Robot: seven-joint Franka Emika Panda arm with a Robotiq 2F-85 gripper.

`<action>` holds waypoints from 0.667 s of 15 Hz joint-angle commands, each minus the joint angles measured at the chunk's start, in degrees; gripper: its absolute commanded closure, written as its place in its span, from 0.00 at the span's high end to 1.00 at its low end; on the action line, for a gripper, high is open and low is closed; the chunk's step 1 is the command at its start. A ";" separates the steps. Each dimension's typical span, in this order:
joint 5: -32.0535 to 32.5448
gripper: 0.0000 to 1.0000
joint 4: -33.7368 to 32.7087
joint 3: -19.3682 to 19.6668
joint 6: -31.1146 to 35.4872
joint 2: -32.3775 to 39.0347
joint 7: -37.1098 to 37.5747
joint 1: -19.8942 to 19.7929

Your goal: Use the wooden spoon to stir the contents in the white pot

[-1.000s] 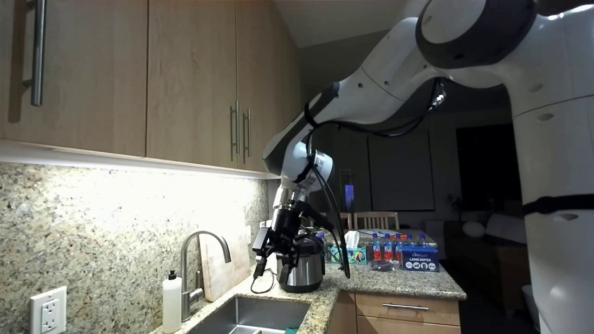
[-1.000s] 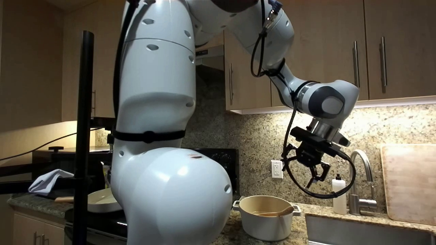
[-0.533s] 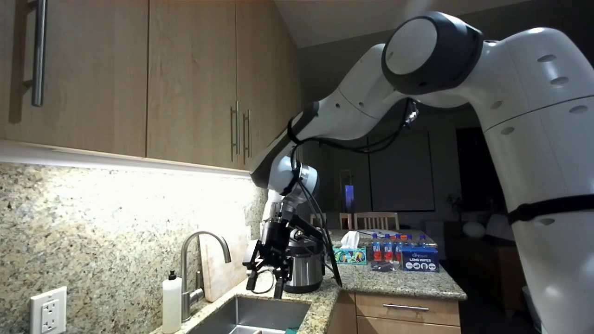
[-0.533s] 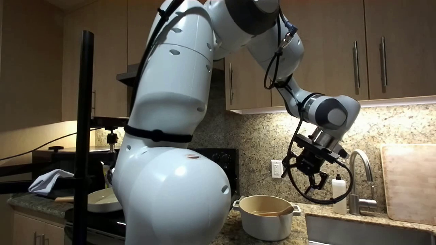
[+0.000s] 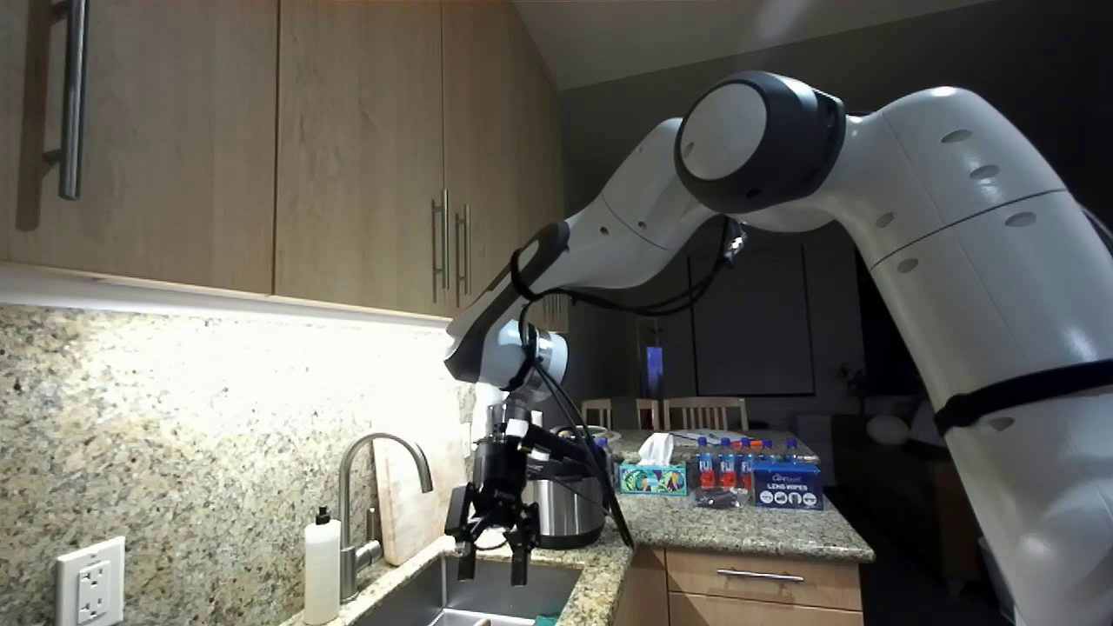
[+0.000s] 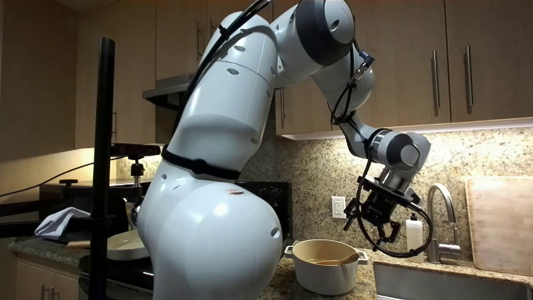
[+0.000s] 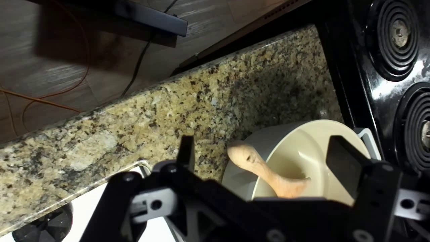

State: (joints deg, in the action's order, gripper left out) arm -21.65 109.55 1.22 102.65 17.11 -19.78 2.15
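Observation:
The white pot (image 6: 325, 277), cream inside with two side handles, stands on the counter left of the sink in an exterior view. In it leans the wooden spoon (image 6: 349, 258), its handle end resting over the rim; brownish contents (image 6: 325, 262) show low inside. My gripper (image 6: 363, 236) hangs above the pot's right side, apart from it. From the wrist, the spoon (image 7: 250, 159) and pot (image 7: 235, 176) appear below and between the spread fingers, with nothing gripped. The spoon's lower part is hidden behind the gripper body there. In an exterior view the gripper (image 5: 493, 569) hangs over the sink area.
A steel sink (image 6: 449, 281), faucet (image 6: 445, 221), soap bottle (image 6: 414, 237) and cutting board (image 6: 499, 221) lie right of the pot. The stove (image 7: 366, 87) borders its other side. A silvery cooker (image 5: 569, 509) stands on the far counter. Cabinets (image 6: 399, 62) overhang the backsplash.
The arm has come forward and down, bringing the gripper lower and nearer the pot's height. Pot and spoon have stayed put, and the fingers remain spread.

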 commanded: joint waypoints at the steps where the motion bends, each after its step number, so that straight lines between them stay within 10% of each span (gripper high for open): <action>1: 4.08 1.00 -3.53 -1.98 -3.39 2.81 2.46 -0.81; 10: 11.26 1.00 -12.17 -4.87 -8.92 10.27 2.15 0.42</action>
State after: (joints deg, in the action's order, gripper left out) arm -13.87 101.04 -2.68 96.99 24.76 -19.31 2.52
